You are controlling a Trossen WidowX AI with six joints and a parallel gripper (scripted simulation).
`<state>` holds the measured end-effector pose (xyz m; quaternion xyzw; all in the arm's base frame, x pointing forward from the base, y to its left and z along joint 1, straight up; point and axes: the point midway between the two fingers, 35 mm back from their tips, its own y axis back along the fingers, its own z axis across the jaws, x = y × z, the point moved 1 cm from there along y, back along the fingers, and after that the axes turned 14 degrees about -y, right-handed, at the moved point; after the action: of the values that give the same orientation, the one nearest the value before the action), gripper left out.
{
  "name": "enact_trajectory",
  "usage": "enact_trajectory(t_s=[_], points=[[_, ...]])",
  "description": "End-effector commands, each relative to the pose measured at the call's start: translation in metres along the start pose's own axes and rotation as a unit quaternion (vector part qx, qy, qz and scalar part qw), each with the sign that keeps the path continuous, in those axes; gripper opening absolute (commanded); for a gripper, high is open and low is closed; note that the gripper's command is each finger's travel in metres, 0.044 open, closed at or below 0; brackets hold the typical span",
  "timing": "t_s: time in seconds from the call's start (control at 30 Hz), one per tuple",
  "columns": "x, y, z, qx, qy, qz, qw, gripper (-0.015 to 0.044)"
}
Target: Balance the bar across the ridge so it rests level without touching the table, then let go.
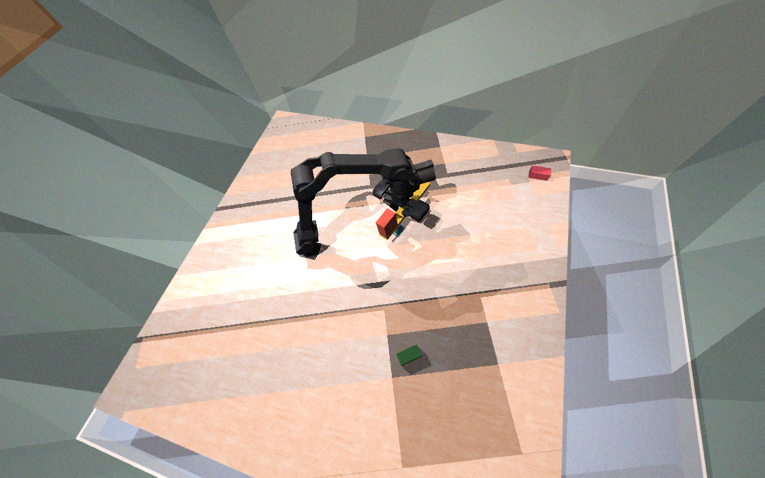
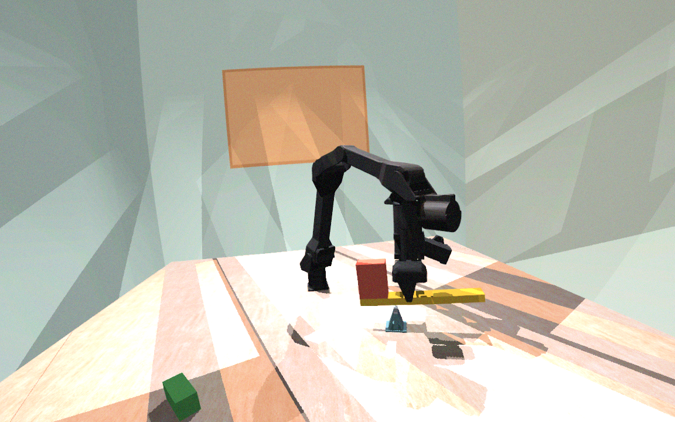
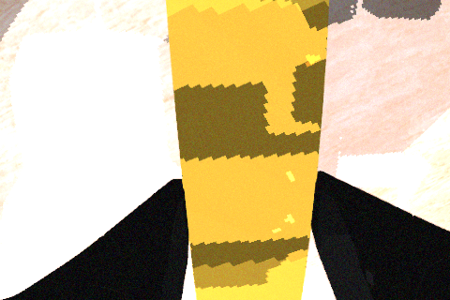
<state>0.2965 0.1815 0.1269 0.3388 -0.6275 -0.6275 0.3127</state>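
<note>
Bar (image 2: 445, 297), yellow with a red block (image 2: 372, 278) on one end, hangs level above the table (image 2: 119, 336) at mid-frame in the exterior view, clamped in the gripper (image 2: 408, 298). Only that view shows clearly the small blue ridge (image 2: 396, 320) below the bar, not touching it. The wrist view shows just the bar between the black fingers.

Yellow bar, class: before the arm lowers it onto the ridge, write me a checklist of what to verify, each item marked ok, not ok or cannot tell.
1. Pincer shut on the yellow bar: ok.
2. Bar held off the table: ok.
3. Bar roughly level in the exterior view: ok.
4. Bar resting on the blue ridge: not ok, a gap shows above the tip.
5. Ridge under the balance point, given the red block on one end: cannot tell.
6. Green cube away from the descent path: ok.
</note>
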Motion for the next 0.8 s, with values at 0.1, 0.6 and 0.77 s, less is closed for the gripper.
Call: enact_trajectory(t_s=[0.1,0.6,0.77], points=[[0.0012,-0.0106,0.0004,-0.002,-0.001,0.001,1.0,0.0],[0.0012,-0.0096,0.0004,-0.002,-0.001,0.001,1.0,0.0],[0.0012,-0.0101,0.0004,-0.002,-0.001,0.001,1.0,0.0]])
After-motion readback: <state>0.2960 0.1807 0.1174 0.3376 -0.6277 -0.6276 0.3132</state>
